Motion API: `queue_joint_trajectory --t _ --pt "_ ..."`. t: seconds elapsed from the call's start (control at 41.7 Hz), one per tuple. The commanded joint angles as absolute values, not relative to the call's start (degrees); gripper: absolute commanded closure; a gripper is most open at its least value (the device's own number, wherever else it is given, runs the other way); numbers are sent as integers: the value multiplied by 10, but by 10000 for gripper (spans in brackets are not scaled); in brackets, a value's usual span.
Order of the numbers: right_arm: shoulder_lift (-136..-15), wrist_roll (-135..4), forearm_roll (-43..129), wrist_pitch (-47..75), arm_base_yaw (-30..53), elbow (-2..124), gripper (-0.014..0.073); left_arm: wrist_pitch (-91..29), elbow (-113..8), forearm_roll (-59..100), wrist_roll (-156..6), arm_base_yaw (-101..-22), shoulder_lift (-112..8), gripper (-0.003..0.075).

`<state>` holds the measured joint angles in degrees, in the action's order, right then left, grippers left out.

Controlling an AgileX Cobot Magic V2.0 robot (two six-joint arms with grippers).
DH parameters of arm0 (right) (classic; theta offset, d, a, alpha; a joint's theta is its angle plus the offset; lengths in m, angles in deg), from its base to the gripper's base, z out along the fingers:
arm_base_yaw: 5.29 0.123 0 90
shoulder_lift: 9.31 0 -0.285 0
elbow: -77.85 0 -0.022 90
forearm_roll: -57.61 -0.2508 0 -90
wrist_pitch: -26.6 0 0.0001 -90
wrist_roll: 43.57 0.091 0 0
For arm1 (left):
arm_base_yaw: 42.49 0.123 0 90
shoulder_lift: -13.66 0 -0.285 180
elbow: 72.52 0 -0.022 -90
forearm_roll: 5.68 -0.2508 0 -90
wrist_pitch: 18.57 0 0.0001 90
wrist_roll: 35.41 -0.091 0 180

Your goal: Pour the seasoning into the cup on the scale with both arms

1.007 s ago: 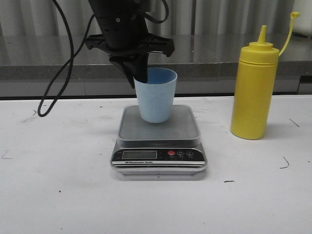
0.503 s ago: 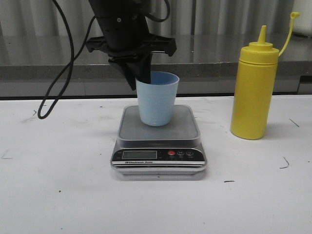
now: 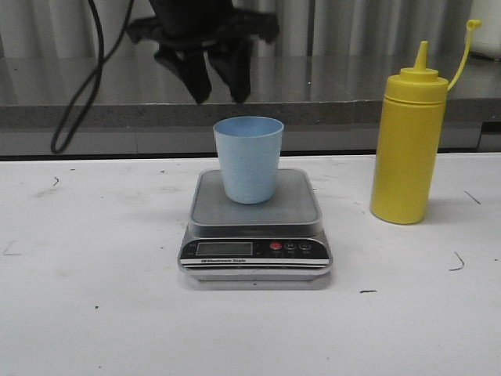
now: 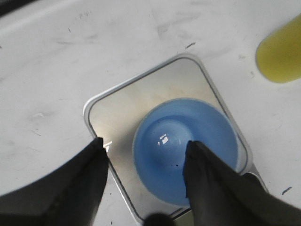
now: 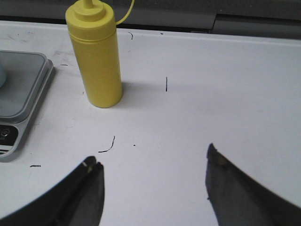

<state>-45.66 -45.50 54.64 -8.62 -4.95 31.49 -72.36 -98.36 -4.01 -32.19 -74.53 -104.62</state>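
The light-blue cup (image 3: pixel 248 159) stands upright on the silver scale (image 3: pixel 255 227), empty inside as the left wrist view shows the cup (image 4: pixel 186 146) on the scale (image 4: pixel 127 113). My left gripper (image 3: pixel 218 88) hangs open above the cup, clear of its rim; in its own view the gripper (image 4: pixel 147 145) straddles the cup's edge from above. The yellow seasoning bottle (image 3: pixel 409 141) stands to the right of the scale, cap off and tethered. My right gripper (image 5: pixel 153 157) is open over bare table, short of the seasoning bottle (image 5: pixel 96 56).
A grey ledge (image 3: pixel 391 102) runs along the back of the white table. A black cable (image 3: pixel 78 102) loops down at the left. Small dark marks (image 5: pixel 108 146) dot the tabletop. The scale's corner (image 5: pixel 23 94) shows in the right wrist view.
My left gripper let go of the cup, opened and rose above it. The cup settled onto the scale platform and stands free.
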Motion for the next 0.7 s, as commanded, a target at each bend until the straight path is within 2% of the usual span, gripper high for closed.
queue_joint_trajectory --t 0.0,0.12,0.408,0.671 --pt "-463 -459 553 -45 -51 329 107 -705 -986 -53 -315 -748 -955 351" --pt "-463 -459 553 -45 -51 329 107 -670 -924 -63 -315 -748 -875 351" --pt "-463 -464 553 -46 -51 329 99 -587 -692 -98 -315 -748 -673 351" --pt "-463 -464 553 -53 -51 329 -43 -583 -566 -57 -315 -663 -523 351"
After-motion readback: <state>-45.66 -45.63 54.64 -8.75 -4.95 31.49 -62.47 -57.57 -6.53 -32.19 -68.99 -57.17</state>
